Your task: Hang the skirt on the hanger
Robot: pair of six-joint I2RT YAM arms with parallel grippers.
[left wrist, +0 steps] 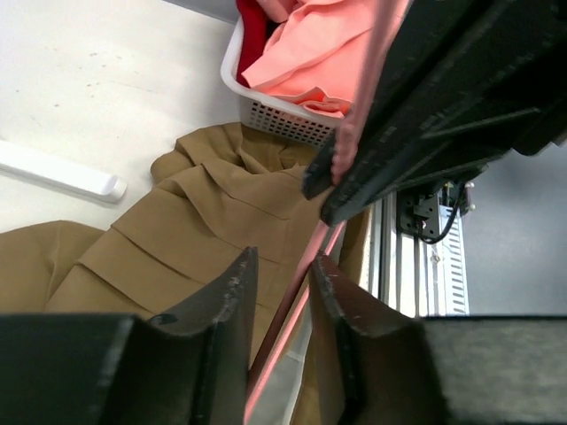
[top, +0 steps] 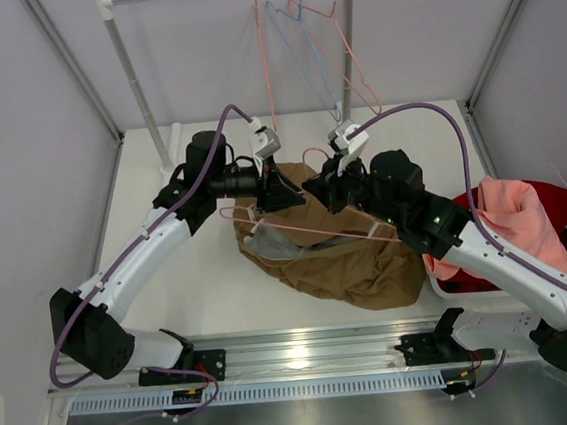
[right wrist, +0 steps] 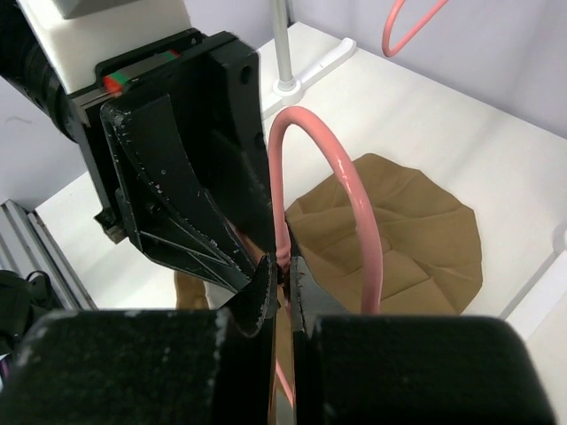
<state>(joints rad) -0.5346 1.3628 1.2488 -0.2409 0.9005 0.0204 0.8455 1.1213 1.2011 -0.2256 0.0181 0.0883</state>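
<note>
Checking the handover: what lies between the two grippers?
The hanger: the right gripper is shut on its neck, and its wire passes through the open left gripper, above the skirt. Both wrist views show it.

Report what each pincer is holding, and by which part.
Right pincer clamps the hanger at its neck, just below the hook. Left pincer only straddles one of its wires, jaws apart, gripping nothing.

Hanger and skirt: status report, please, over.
Right gripper shut on the hanger neck. Left gripper open, astride its wire. Skirt heaped beneath, not yet hung. Nothing seen in the way.
</note>
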